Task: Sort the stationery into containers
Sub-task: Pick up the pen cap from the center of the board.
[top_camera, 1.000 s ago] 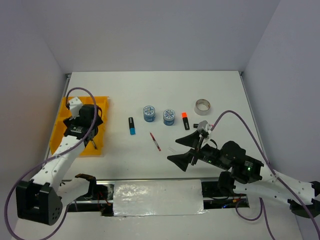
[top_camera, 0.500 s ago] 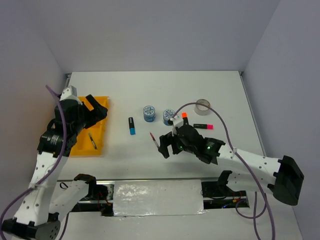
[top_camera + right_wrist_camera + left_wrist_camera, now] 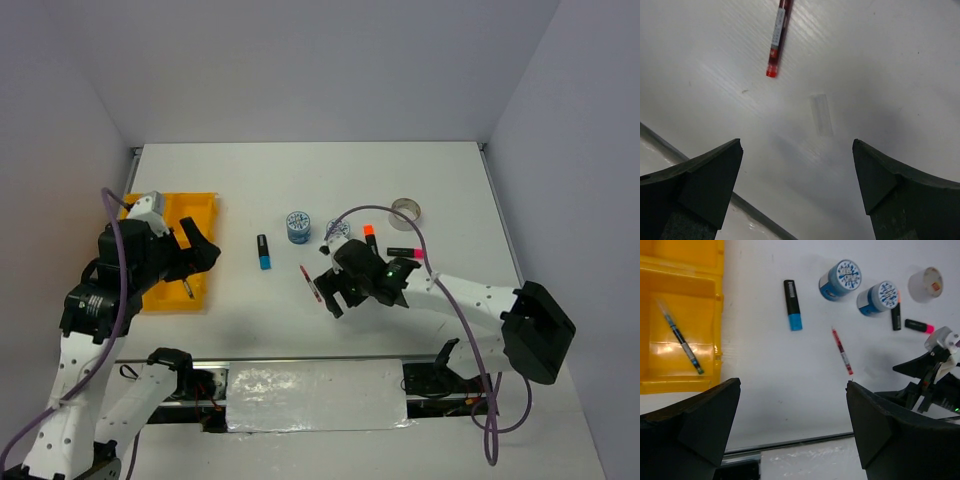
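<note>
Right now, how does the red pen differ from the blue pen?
The red pen lies on the white table; the blue pen lies inside a compartment of the yellow tray. The red pen is unsorted, the blue pen already sorted. Both are thin and lie flat.

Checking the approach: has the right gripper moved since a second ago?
Yes: the right gripper has shifted left, up to the red pen, which stayed put.

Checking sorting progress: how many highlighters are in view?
3, all on the table: blue highlighter left of the rolls; orange highlighter and pink highlighter right of them.
</note>
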Action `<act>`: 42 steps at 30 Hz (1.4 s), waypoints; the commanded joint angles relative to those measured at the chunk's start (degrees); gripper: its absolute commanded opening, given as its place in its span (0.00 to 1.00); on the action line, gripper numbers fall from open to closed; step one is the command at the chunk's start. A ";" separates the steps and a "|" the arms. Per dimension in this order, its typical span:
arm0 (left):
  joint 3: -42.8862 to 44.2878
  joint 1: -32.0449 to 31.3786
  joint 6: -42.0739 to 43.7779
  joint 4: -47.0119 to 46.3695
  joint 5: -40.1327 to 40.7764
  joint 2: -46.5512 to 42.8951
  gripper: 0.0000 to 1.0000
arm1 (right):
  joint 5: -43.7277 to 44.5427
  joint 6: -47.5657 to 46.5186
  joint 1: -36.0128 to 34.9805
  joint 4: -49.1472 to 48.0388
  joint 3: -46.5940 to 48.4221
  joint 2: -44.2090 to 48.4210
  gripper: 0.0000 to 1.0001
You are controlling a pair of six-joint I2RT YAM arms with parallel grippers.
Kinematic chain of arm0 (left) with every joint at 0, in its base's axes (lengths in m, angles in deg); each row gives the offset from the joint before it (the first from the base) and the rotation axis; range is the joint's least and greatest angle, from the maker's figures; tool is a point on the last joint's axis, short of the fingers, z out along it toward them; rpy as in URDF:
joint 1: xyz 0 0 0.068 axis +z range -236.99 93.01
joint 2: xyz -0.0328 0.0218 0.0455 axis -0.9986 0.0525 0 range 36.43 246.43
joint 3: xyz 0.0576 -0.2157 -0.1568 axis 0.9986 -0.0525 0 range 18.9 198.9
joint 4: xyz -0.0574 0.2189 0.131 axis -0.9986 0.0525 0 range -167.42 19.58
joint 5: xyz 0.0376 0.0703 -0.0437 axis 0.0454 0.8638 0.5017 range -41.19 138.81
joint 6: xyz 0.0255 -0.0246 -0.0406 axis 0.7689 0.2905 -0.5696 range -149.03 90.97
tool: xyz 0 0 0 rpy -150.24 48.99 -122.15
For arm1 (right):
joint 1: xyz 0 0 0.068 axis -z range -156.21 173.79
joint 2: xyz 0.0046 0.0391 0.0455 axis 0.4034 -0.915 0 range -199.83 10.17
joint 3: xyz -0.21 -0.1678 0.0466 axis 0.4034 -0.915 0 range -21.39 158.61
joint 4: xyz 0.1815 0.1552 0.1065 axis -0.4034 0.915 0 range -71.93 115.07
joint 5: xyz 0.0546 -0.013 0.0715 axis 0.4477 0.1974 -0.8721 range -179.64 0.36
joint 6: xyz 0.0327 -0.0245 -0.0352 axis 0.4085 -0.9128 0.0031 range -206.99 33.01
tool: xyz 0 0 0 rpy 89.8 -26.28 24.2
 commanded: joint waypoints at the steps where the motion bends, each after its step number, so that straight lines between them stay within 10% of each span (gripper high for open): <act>1: -0.71 0.16 5.68 2.18 1.08 -1.97 0.99 | 0.83 -3.91 0.22 3.51 3.10 -2.77 0.97; 11: -6.69 -0.02 11.23 -0.38 -2.17 -5.92 0.99 | 0.92 -9.53 0.49 5.09 9.60 -11.38 0.63; 42: -10.47 0.07 11.23 -3.37 -6.22 -7.60 0.99 | -5.23 -11.29 3.48 6.68 10.66 -22.30 0.12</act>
